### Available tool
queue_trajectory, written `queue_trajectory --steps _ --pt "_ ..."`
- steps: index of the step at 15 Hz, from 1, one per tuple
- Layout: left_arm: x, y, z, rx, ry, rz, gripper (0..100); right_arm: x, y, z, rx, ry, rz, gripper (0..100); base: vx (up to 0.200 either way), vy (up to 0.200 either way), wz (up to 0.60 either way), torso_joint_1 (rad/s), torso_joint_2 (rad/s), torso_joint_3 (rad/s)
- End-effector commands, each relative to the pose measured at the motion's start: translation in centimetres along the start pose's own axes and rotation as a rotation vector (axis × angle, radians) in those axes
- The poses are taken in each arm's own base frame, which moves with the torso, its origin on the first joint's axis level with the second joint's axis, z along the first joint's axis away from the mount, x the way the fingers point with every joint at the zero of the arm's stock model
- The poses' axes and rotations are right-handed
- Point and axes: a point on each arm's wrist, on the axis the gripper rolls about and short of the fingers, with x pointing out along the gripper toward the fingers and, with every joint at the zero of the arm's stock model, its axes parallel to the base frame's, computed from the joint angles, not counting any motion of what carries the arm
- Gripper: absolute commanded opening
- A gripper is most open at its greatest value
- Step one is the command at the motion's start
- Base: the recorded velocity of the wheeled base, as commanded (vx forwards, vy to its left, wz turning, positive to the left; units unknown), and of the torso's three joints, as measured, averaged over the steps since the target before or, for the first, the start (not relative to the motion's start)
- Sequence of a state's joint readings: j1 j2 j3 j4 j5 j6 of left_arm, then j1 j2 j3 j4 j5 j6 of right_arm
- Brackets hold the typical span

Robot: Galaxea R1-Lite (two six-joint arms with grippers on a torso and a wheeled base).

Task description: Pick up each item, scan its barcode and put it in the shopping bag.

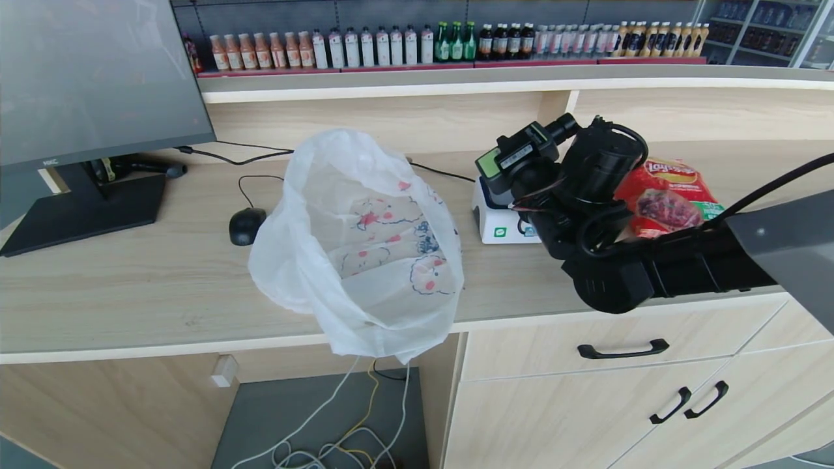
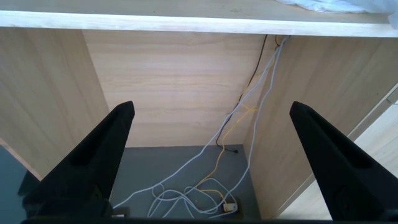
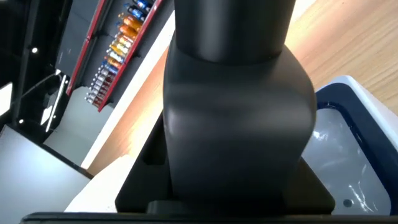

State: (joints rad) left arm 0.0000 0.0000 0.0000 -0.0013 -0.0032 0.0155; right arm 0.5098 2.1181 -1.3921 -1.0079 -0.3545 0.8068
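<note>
The white plastic shopping bag [image 1: 313, 260] stands open mid-counter with cartoon prints on it. My right gripper [image 1: 526, 170] hangs over the white barcode scanner [image 1: 498, 228], shut on a black item with a green face and a barcode label [image 1: 515, 155]. In the right wrist view that dark item [image 3: 236, 124] sits just above the scanner's glass window [image 3: 339, 149]. A red chips bag [image 1: 664, 198] lies on the counter behind my right arm. My left gripper [image 2: 211, 168] is open and empty, below the counter edge, facing the cabinet recess.
A monitor [image 1: 91, 71] on its stand fills the back left, with a black mouse [image 1: 246, 226] and cables beside the bag. Drawers with black handles [image 1: 622, 352] sit below the counter at the right. Loose cables [image 2: 205, 193] lie in the recess.
</note>
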Motion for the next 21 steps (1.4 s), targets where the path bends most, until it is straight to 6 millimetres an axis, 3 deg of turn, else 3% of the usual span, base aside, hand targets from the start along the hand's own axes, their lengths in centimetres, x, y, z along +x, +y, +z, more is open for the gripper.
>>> queue_trajectory --steps 1,11,16,21 --pt "0.0 0.0 0.0 0.000 0.000 0.000 100 0.1 -0.4 -0.2 -0.004 0.001 -0.010 0 0.000 0.000 0.00 0.000 0.00 0.000" --pt "0.0 0.0 0.0 -0.002 0.000 0.000 100 0.4 -1.2 -0.3 -0.010 -0.008 -0.035 0 0.000 0.000 0.00 0.000 0.00 0.000" --pt "0.0 0.0 0.0 0.000 0.000 0.000 100 -0.2 0.6 1.5 0.008 -0.019 -0.022 0 0.000 0.000 0.00 0.000 0.00 0.000" --pt "0.0 0.0 0.0 -0.002 0.000 0.000 100 -0.7 1.0 2.0 0.021 -0.045 -0.044 0 0.000 0.000 0.00 0.000 0.00 0.000"
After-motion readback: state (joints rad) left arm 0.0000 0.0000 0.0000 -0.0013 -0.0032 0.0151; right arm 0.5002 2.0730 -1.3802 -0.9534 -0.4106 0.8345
